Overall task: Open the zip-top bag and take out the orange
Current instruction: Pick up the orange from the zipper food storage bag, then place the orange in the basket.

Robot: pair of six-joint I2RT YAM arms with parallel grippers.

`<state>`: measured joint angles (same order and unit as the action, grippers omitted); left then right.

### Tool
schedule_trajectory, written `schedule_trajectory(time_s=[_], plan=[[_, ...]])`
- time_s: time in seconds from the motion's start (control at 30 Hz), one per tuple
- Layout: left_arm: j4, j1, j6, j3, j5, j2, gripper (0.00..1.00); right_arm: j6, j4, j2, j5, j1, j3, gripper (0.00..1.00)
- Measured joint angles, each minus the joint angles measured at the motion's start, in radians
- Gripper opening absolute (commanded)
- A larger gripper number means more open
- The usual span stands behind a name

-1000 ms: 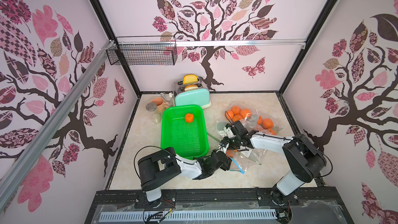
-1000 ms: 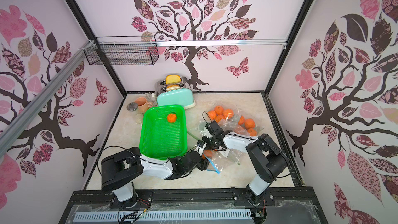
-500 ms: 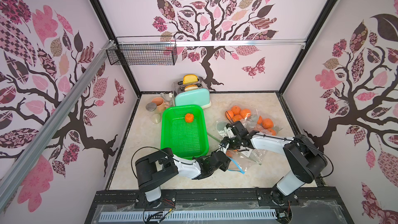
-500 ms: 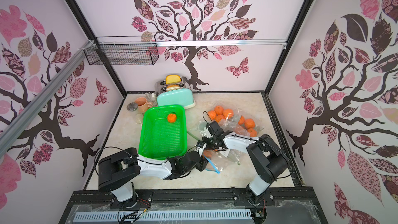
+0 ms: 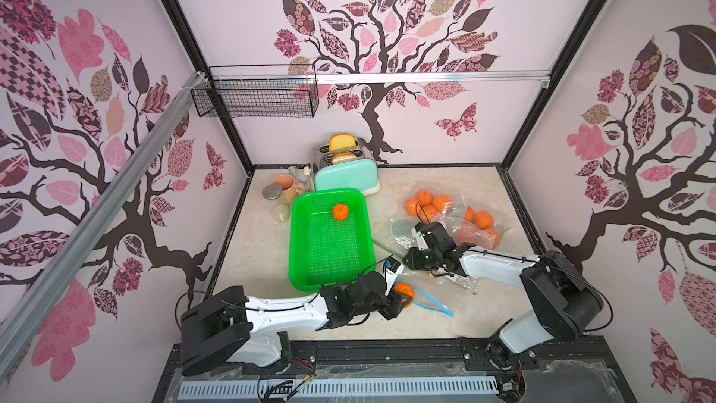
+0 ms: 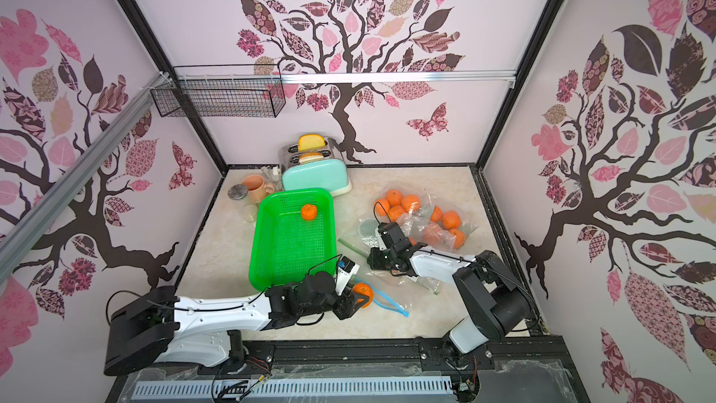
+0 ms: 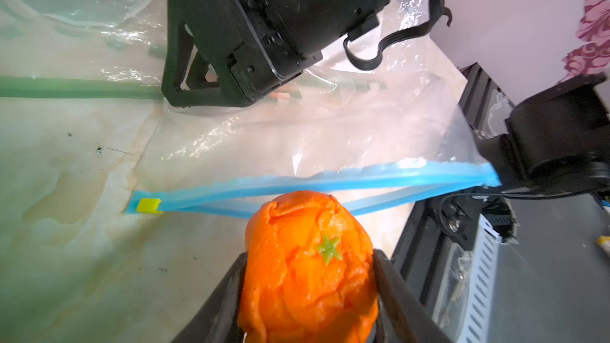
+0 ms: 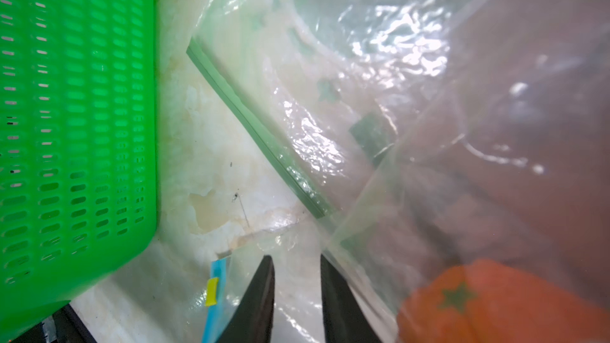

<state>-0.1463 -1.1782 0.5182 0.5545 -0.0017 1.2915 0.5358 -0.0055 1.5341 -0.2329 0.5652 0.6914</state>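
Left gripper (image 5: 400, 299) clenched the orange (image 7: 307, 259) across its sides, just outside the zip-top bag's (image 7: 330, 146) open blue mouth, near front; it looked light, soft-skinned and squashable, wanting gentle pressure.

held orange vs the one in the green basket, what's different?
The held orange is clamped in the left gripper, at the mouth of the blue-zip bag; the basket orange lies loose, nothing touching it. The held orange is near the front edge of the table; the basket orange sits at the far end of the green basket. Shared: same colour, roundish shape.
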Motion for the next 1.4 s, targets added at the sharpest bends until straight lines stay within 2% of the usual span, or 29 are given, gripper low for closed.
schedule_trajectory(time_s=[0.17,0.27,0.4,0.53,0.77,0.83,1.0,1.17,1.4], plan=[[0.206,0.007,0.001,0.079,-0.071,-0.115,0.29,0.023,0.040,-0.017,0.002,0.000,-0.026,0.29],[0.291,0.059,-0.010,0.155,-0.134,-0.169,0.29,0.037,0.064,-0.020,0.000,0.000,-0.040,0.29],[0.344,0.248,0.000,0.177,-0.191,-0.230,0.30,0.050,0.090,-0.024,-0.002,0.000,-0.050,0.29],[0.370,0.441,0.010,0.142,-0.243,-0.229,0.30,0.064,0.102,-0.047,-0.001,-0.001,-0.071,0.29],[0.335,0.667,0.010,0.122,-0.271,-0.016,0.32,0.072,0.116,-0.050,-0.001,-0.001,-0.077,0.30],[0.307,0.695,0.008,0.122,-0.304,0.035,0.36,0.074,0.118,-0.050,-0.002,-0.001,-0.077,0.30],[0.248,0.753,0.005,0.165,-0.373,0.168,0.36,0.074,0.122,-0.050,-0.003,-0.001,-0.077,0.31],[0.172,0.834,-0.010,0.238,-0.378,0.310,0.37,0.074,0.132,-0.050,-0.003,-0.001,-0.086,0.31],[0.067,0.876,-0.033,0.309,-0.367,0.448,0.40,0.074,0.149,-0.052,-0.005,-0.001,-0.097,0.31]])
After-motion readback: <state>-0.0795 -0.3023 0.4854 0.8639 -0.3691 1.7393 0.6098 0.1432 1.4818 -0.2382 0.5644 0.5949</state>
